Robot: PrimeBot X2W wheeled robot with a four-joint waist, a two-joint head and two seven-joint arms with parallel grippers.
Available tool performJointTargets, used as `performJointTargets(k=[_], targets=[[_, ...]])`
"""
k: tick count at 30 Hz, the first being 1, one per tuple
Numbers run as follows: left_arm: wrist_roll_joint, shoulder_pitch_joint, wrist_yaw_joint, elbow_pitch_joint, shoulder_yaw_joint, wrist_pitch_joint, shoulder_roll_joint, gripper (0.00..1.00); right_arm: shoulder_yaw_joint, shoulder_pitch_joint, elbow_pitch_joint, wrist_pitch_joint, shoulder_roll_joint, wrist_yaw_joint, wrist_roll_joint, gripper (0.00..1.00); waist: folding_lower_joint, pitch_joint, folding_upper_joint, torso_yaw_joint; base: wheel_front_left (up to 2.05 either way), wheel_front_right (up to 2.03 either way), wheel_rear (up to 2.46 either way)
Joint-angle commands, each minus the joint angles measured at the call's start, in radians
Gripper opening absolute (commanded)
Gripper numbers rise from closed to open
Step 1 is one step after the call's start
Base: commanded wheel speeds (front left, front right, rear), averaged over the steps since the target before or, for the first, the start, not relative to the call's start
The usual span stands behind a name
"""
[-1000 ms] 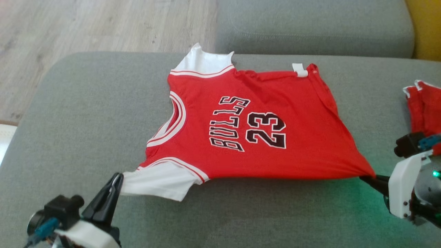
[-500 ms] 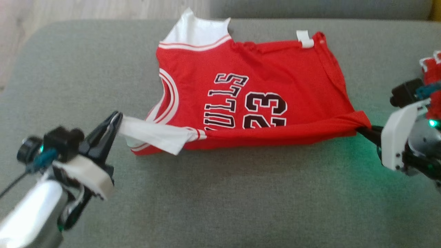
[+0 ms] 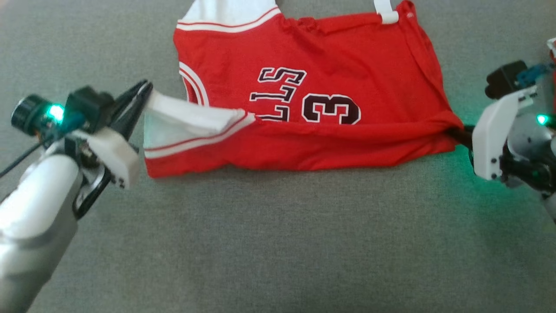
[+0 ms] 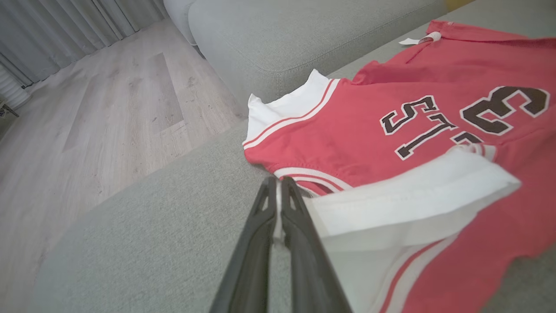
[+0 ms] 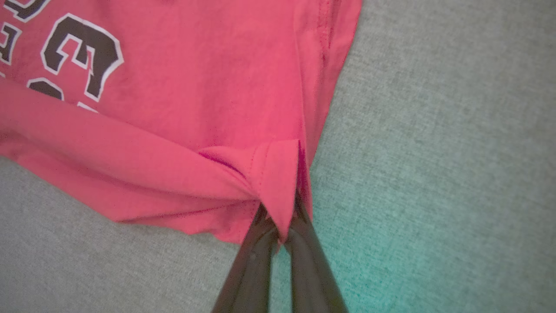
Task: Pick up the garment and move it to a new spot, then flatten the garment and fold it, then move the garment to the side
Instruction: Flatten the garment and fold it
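The garment is a red jersey (image 3: 330, 56) with white trim and black lettering, lying on a grey sofa cushion (image 3: 278, 243). Its near edge is lifted and carried over the body, covering the lower part of the print. My left gripper (image 3: 147, 89) is shut on the white sleeve corner (image 4: 391, 204) at the jersey's left end. My right gripper (image 3: 458, 132) is shut on the red hem corner (image 5: 278, 178) at the right end. In the left wrist view the fingers (image 4: 282, 234) pinch the white cloth; in the right wrist view the fingers (image 5: 260, 256) clamp bunched red cloth.
A second red piece of cloth (image 3: 552, 48) lies at the right edge behind my right wrist. In the left wrist view, wooden floor (image 4: 87, 121) lies beyond the cushion's edge and another sofa cushion (image 4: 304, 39) stands behind the jersey.
Both grippers have carried the jersey's near edge away from me, over its body, folding it across the lettering. The head camera has tilted down, so the whole scene has shifted up.
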State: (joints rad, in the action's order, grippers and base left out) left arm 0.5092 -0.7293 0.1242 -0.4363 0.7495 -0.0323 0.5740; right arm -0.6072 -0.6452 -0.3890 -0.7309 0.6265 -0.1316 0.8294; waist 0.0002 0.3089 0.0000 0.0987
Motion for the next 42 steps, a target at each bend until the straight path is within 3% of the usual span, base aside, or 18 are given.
performJointTargets(k=[1, 2, 3, 4, 5, 10, 17, 24, 27, 33, 42], targets=[[0.000, -0.068, 0.003, -0.001, -0.027, 0.012, 0.027, 0.00, 0.003, -0.026, 0.019, -0.003, 0.006, 0.001, -0.009, 0.00, -0.0002, 0.012, 0.0000, -0.005, 0.00, 0.00, 0.00], [0.003, -0.087, 0.004, -0.017, -0.016, 0.015, 0.019, 0.00, 0.007, -0.036, 0.012, 0.000, 0.001, 0.001, -0.012, 0.00, -0.0002, 0.016, 0.0000, -0.007, 0.00, 0.00, 0.00], [0.010, -0.105, 0.005, -0.034, -0.008, 0.018, 0.012, 0.00, 0.011, -0.049, 0.011, 0.013, -0.004, 0.001, -0.017, 1.00, -0.0002, 0.021, 0.0000, -0.009, 0.00, 0.00, 0.00], [0.019, -0.122, 0.005, -0.052, -0.005, 0.022, 0.004, 0.92, 0.012, -0.060, 0.007, 0.021, -0.010, 0.001, -0.022, 1.00, -0.0002, 0.025, 0.0000, -0.010, 0.00, 0.00, 0.00], [0.023, -0.142, 0.006, -0.070, -0.001, 0.027, -0.001, 1.00, 0.009, -0.074, 0.008, 0.035, -0.014, 0.001, -0.031, 1.00, -0.0002, 0.029, 0.0000, -0.011, 0.00, 0.00, 0.00], [0.015, -0.222, -0.007, -0.148, -0.016, 0.111, -0.034, 1.00, 0.034, -0.153, -0.009, 0.216, -0.043, 0.001, -0.093, 1.00, -0.0002, 0.036, 0.0000, -0.010, 0.00, 0.00, 0.00], [0.048, -0.215, -0.112, -0.183, -0.116, 0.279, -0.100, 1.00, 0.044, -0.159, -0.072, 0.531, -0.092, 0.001, -0.177, 1.00, -0.0002, -0.012, 0.0000, -0.001, 0.00, 0.00, 0.00], [0.047, -0.015, -0.204, 0.042, -0.331, 0.294, -0.171, 1.00, 0.156, -0.044, -0.115, 0.849, -0.176, 0.001, -0.285, 1.00, -0.0002, -0.091, 0.0000, 0.006, 0.00, 0.00, 0.00], [0.010, 0.074, -0.222, 0.119, -0.388, 0.294, -0.192, 1.00, 0.203, 0.009, -0.124, 0.921, -0.212, 0.001, -0.325, 1.00, -0.0002, -0.114, 0.0000, 0.004, 0.00, 0.00, 0.00], [-0.066, 0.310, -0.211, 0.265, -0.521, 0.294, -0.306, 1.00, 0.362, 0.189, -0.080, 0.988, -0.344, 0.001, -0.447, 1.00, -0.0002, -0.164, 0.0000, 0.003, 0.00, 0.00, 0.00], [-0.189, 0.528, -0.151, 0.279, -0.646, 0.294, -0.456, 1.00, 0.529, 0.435, 0.089, 0.992, -0.516, 0.001, -0.601, 1.00, -0.0002, -0.198, 0.0000, -0.020, 0.00, 0.00, 0.00]])
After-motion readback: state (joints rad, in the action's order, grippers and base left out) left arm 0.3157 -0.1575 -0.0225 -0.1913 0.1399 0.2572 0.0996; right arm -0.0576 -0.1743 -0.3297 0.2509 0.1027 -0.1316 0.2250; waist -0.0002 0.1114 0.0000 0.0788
